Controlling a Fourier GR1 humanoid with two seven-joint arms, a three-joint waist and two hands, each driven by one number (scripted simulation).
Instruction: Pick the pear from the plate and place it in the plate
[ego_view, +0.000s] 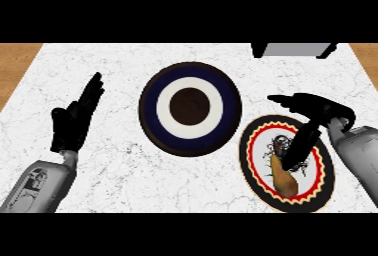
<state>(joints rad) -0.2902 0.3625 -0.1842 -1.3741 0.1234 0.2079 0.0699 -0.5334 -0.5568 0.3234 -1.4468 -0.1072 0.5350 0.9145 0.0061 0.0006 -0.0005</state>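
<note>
— White stone with thin grey lines, that is the surface (148, 175). What is on it?
— Two plates. The blue plate (159, 100) is in the middle. It has a white ring and a dark brown spot inside. The red plate (253, 150) is just beside it, at the right and nearer to the robot. It has a black edge and a yellow zigzag.
— Where is the pear (284, 182)?
— It lies on the red plate. It is brown and yellow, and its fat end is at the near side.
— Is a robot hand on it?
— Yes, the right robot hand (317, 112) is over that plate. Its long fingers (301, 145) point left, beyond the thin top end of the pear. The thumb points down and to the left, toward the pear.
— And the other one?
— The left robot hand (70, 122) is at the left, well apart from both plates. It is open, fingers up, and holds nothing.
— Anything else?
— A grey box (295, 49) at the far edge.
</note>
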